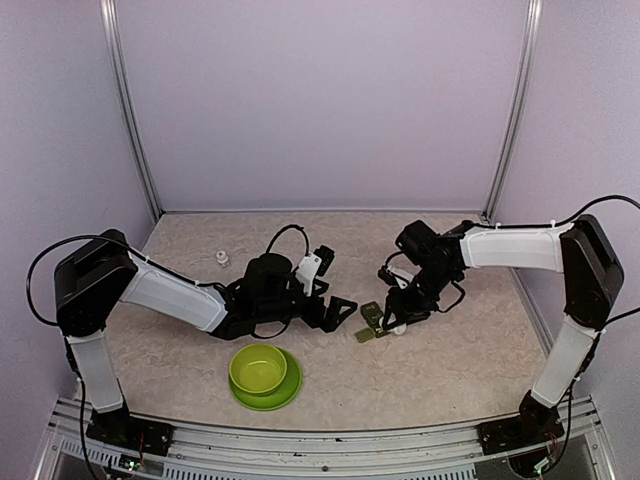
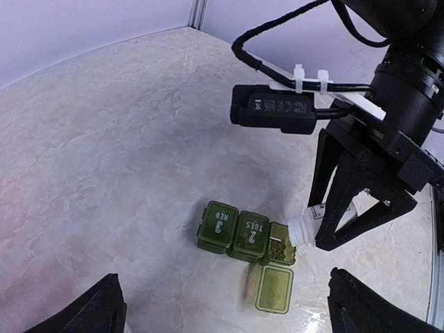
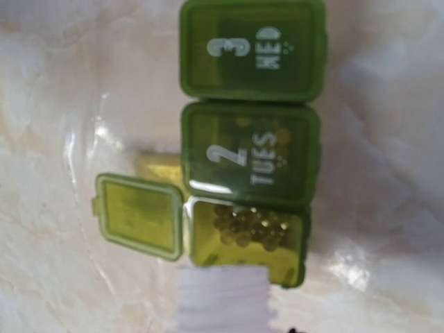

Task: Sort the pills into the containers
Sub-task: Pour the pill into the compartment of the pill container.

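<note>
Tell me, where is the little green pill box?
From above, the pill box sits on the table right of centre, just under the right tool, which holds a white bottle at its open end compartment; the lime bowl lies near-left.

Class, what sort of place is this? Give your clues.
Probably a robotics lab test cell: left arm and right arm bolted at a marbled table, plain walls on metal posts around it, and a pill box.

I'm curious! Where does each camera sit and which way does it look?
Top: above, behind, looking down at the table; left arm and right arm show.
Left wrist: looks across at the pill box and the right jaws holding a bottle; own open jaws below.
Right wrist: looks down onto the pill box; own jaws hardly show.
Shared: both wrists see its one open lid.
</note>
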`<action>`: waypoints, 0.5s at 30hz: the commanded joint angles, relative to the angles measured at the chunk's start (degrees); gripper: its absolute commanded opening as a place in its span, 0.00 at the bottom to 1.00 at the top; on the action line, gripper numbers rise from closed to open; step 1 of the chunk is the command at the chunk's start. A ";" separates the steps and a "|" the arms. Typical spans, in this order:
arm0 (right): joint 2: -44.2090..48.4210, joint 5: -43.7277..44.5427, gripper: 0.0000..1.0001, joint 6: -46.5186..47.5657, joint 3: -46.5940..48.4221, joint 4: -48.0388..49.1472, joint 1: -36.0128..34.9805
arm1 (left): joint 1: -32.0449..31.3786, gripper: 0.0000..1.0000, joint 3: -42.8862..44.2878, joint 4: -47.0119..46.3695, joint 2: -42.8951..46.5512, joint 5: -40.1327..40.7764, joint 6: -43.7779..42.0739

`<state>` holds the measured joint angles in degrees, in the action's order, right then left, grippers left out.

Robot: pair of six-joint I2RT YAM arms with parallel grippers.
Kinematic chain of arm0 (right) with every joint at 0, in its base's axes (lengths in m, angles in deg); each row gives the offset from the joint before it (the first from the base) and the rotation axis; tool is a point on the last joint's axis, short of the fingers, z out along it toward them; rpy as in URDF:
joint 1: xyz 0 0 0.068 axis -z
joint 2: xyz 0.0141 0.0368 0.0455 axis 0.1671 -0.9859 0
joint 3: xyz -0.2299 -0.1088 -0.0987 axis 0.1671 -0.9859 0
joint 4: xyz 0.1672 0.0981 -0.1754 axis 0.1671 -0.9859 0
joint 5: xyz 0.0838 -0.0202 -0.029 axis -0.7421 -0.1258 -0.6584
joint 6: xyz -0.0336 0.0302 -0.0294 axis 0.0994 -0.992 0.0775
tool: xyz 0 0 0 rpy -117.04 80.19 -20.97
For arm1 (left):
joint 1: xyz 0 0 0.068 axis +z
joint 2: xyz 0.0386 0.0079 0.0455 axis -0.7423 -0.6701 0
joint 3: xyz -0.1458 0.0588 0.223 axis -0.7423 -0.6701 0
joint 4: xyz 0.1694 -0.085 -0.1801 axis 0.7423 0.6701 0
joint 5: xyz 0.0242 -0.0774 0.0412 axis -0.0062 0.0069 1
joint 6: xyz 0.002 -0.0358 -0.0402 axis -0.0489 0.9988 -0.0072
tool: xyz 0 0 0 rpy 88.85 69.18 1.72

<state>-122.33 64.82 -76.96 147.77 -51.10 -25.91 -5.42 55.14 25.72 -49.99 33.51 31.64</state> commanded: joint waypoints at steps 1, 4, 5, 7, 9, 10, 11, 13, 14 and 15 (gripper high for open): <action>2.03 -0.91 0.00 0.19 -2.60 2.93 0.46 | -0.01 0.99 0.51 0.22 1.09 0.13 -0.74; 3.05 -1.26 0.00 0.01 -4.44 5.25 0.46 | -0.01 0.99 0.51 0.15 1.01 0.10 -0.78; 3.41 -1.28 0.00 -0.08 -5.07 6.07 0.46 | -0.01 0.99 0.57 0.15 0.95 0.09 -0.71; 4.05 -1.21 0.00 -0.23 -5.98 7.48 0.46 | -0.02 0.99 0.60 0.20 0.84 -0.01 -0.76; 4.66 -1.31 0.00 -0.34 -6.71 8.55 0.46 | -0.09 0.99 0.60 0.20 0.83 -0.05 -0.70; 4.97 -1.22 0.00 -0.38 -6.92 8.97 0.46 | -0.08 0.99 0.60 0.20 0.69 -0.04 -0.70; 5.27 -1.16 0.00 -0.46 -7.25 9.40 0.46 | -0.09 0.99 0.67 0.18 0.71 -0.04 -0.70; 5.98 -0.83 0.00 -0.43 -7.73 10.10 0.46 | -0.10 0.99 0.68 0.11 0.65 -0.05 -0.70; 6.32 -0.77 0.00 -0.37 -7.88 10.42 0.46 | -0.10 0.99 0.69 0.15 0.65 -0.04 -0.68; 6.71 -0.63 0.00 -0.23 -8.09 10.71 0.46 | -0.10 0.99 0.63 0.19 0.59 -0.09 -0.70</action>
<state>-118.44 64.21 -77.02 140.65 -43.34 -25.91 -5.42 55.14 25.72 -49.99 33.51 31.64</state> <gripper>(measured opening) 0.326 0.988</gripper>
